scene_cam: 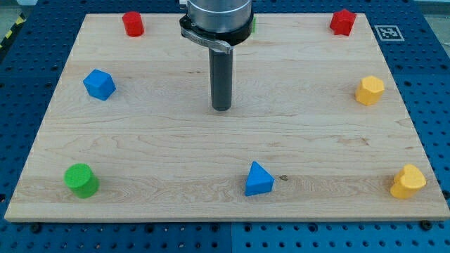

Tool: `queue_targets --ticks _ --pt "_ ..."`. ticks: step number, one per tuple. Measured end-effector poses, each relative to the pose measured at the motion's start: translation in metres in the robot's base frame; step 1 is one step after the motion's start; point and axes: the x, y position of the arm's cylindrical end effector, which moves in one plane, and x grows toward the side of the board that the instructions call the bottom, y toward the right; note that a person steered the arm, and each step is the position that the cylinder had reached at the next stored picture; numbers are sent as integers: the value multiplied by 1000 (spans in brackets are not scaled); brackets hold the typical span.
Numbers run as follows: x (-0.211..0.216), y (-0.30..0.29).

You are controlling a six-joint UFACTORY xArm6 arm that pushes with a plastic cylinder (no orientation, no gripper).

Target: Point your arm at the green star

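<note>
My tip [221, 108] rests on the wooden board [140, 140] near the middle, a little toward the view's top. The green star [252, 25] is almost wholly hidden behind the arm's housing at the view's top centre; only a thin green edge shows on the housing's right side. The tip stands below that green edge, well apart from it. No block touches the tip.
A red cylinder [133, 24] sits top left, a red star [342, 22] top right. A blue cube [99, 84] is at left, a yellow hexagon [370, 91] at right. A green cylinder [81, 180], a blue triangle [259, 179] and a yellow heart [408, 182] line the bottom.
</note>
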Motion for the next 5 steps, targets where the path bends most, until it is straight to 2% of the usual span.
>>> queue_targets --ticks 1,2,4,5 --pt "-1 -1" --pt "-42 -22" --pt "-157 -25" --pt "-184 -25"
